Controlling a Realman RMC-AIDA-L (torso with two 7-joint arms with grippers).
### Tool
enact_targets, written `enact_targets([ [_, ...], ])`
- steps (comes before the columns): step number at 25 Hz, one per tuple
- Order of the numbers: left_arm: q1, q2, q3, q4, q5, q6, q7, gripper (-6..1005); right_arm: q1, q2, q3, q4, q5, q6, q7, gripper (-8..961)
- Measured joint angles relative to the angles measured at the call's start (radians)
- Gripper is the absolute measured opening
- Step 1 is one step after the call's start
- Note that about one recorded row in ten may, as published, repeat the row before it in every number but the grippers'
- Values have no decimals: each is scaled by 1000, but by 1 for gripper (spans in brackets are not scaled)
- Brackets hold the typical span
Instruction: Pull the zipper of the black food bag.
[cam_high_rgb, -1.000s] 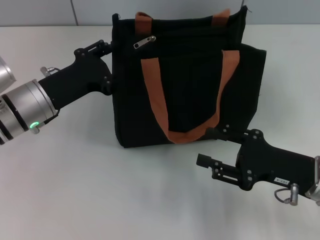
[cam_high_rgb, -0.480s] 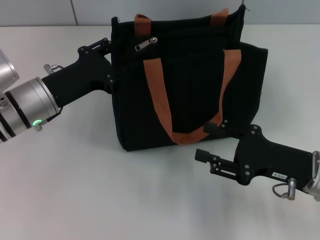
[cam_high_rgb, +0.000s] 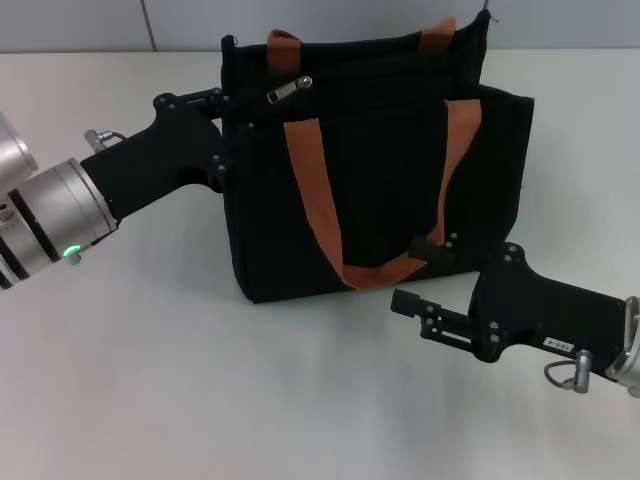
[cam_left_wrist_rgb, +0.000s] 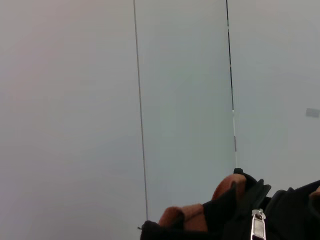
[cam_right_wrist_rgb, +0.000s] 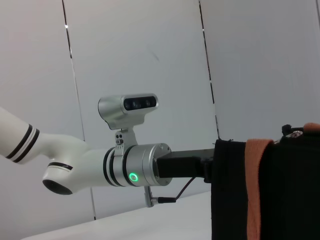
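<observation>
The black food bag stands upright on the white table, with rust-orange strap handles. The silver zipper pull lies near the left end of the bag's top edge; it also shows in the left wrist view. My left gripper is at the bag's upper left side edge, its fingers spread and their tips against the fabric. My right gripper is open and empty in front of the bag's lower right part, its upper finger by the front strap's loop. The right wrist view shows the bag's side.
The white table runs wide around the bag, with a grey wall behind it. My left arm shows in the right wrist view, reaching to the bag.
My right gripper has barely moved near the bag's lower front. My left gripper has shifted slightly at the bag's left edge. The bag has barely moved.
</observation>
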Motion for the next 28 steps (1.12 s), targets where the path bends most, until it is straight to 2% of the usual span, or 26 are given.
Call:
enact_targets([
  [4,3,0,0,-1,1,19,-22,392,0,0,0,0,0,-3,2,636],
  [8,7,1,8,6,8,43,-93,198,0,-3,16,5,0,-45,42,636],
  [12,11,5,38,29,10,92,-166,24,-2,-6,46,-24,0,-128,193,635],
  [13,11,5,42,32,10,97,-175,24,-3,-7,58,-37,0,-145,233,634],
  [14,11,5,48,35,10,99,-180,24,-4,-7,106,-75,0,-181,370,633],
  [15,11,5,55,37,10,102,-186,24,-4,-7,106,-75,0,-181,370,633],
  [16,9,4,64,39,11,103,-190,24,2,-8,158,-118,0,-206,524,633],
  [17,9,4,64,39,11,103,-190,24,2,-8,158,-118,0,-206,524,633],
  [19,7,3,66,39,10,103,-191,24,18,-12,211,-168,0,-224,737,634],
  [20,5,2,65,40,8,104,-195,24,30,-16,229,-185,0,-229,841,634],
  [21,0,2,62,45,4,105,-215,24,65,-38,250,-205,0,-237,1066,634],
  [22,0,2,62,45,4,105,-215,24,65,-38,250,-205,0,-237,1066,634],
  [26,-39,1,73,68,-2,114,-301,24,146,-73,251,-197,0,-231,1357,634],
  [28,-46,1,79,71,-2,119,-313,24,159,-73,254,-196,0,-223,1389,634],
])
